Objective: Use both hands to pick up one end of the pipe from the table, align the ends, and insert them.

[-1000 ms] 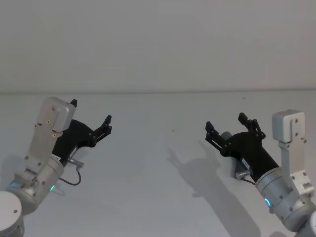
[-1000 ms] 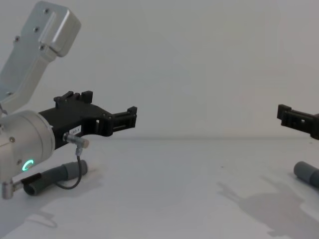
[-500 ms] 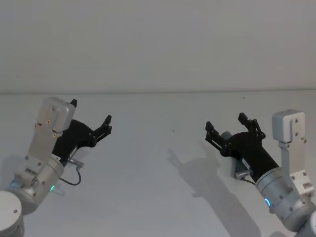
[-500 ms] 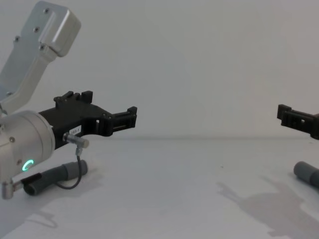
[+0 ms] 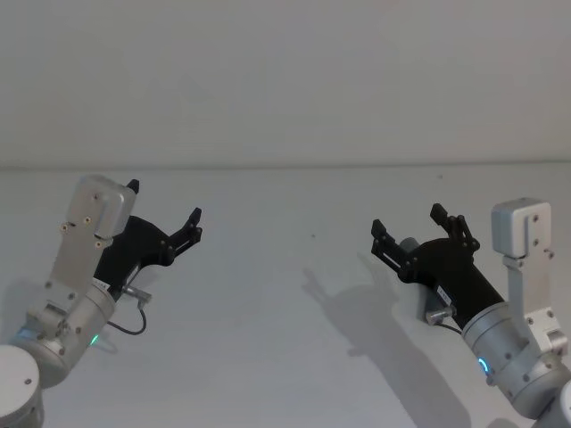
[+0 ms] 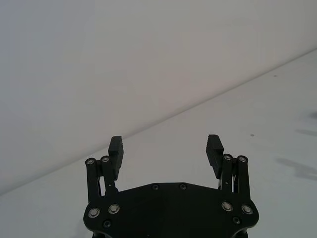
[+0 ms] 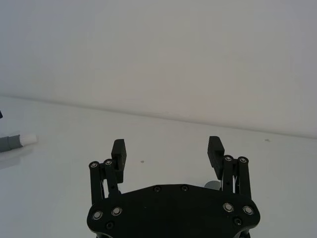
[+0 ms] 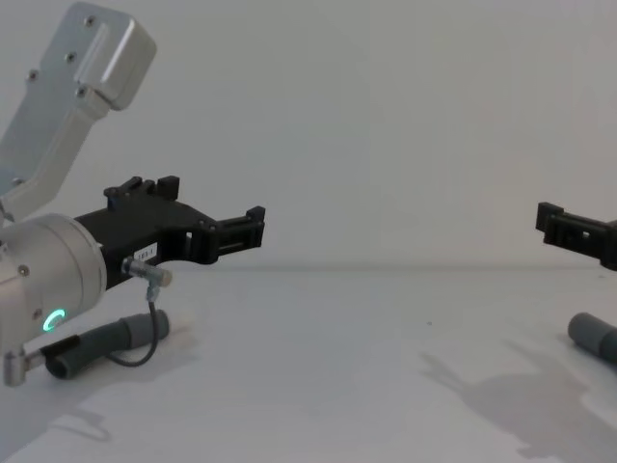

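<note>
Pipe pieces of dark grey corrugated hose lie well apart on the plain white bench (image 5: 277, 294), one at each side. Neither is lifted, so I judge the task to be at its first step, the approach to the grasp. Nearest on the left, the left piece (image 8: 101, 344) rests flat on the bench beneath the silver cylindrical wrist (image 8: 43, 280) with the green ring light. Its narrower grey cuff with a whitish tip (image 7: 16, 142) points toward the middle of the bench. Nearest on the right, the wider mid-grey sleeve (image 8: 590, 337) of the other piece lies on the bench too. A little farther out, the black angular left end effector (image 8: 204, 204) hangs clear of the bench, fingers spread wide with nothing between them. The left piece lies below it and nearer than its fingertips, not touching. The black angular right end effector (image 5: 408, 220) is likewise spread and empty, held above the sleeve, which sits well below its fingers. As I read it, the next move calls for each end effector to come down and draw back until its open fingers straddle the hose just behind the cuff, then close, leaving both ends free to line up. Beyond them the bench runs bare to the pale wall (image 5: 285, 80).
</note>
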You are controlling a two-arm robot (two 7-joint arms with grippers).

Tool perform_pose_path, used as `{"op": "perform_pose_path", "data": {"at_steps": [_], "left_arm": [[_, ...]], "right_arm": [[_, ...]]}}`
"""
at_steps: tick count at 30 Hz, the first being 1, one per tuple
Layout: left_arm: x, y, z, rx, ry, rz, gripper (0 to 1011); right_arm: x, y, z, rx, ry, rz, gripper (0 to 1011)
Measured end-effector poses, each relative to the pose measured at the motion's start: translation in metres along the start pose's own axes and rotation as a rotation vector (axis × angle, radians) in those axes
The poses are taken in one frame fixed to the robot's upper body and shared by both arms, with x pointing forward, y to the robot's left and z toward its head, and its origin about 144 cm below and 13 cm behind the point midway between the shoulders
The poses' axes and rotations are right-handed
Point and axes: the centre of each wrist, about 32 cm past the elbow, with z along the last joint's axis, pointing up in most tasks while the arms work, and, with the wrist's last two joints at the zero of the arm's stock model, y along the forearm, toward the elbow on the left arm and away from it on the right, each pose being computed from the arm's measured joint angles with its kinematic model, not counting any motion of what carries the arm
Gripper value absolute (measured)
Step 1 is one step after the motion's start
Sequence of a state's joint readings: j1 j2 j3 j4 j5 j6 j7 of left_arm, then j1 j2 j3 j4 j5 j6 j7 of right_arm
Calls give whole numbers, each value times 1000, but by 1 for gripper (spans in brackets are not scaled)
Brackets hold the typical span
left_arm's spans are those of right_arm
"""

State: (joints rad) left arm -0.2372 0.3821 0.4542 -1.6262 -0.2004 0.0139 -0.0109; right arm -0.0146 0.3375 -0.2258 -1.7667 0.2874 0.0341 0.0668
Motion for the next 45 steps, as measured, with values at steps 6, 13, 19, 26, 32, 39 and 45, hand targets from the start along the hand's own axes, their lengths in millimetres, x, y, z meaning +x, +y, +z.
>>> {"op": "perform_pose_path", "data": {"at_steps": [6, 13, 19, 26, 32, 39, 45], "left_arm": [[0, 0, 0, 0, 0, 0, 1001], [0, 0, 0, 0, 0, 0, 1001], [0, 0, 0, 0, 0, 0, 1001], [0, 0, 0, 0, 0, 0, 1001], [0, 0, 0, 0, 0, 0, 1001], [0, 0, 0, 1, 0, 0, 1001], [2, 1, 3, 26, -1, -7, 1001]], "right_arm": [[0, 0, 0, 0, 0, 0, 1002], [0, 0, 0, 0, 0, 0, 1002], [0, 0, 0, 0, 0, 0, 1002], [0, 0, 0, 0, 0, 0, 1002], [0, 0, 0, 0, 0, 0, 1002], [0, 0, 0, 0, 0, 0, 1002], [0, 0, 0, 0, 0, 0, 1002]]}}
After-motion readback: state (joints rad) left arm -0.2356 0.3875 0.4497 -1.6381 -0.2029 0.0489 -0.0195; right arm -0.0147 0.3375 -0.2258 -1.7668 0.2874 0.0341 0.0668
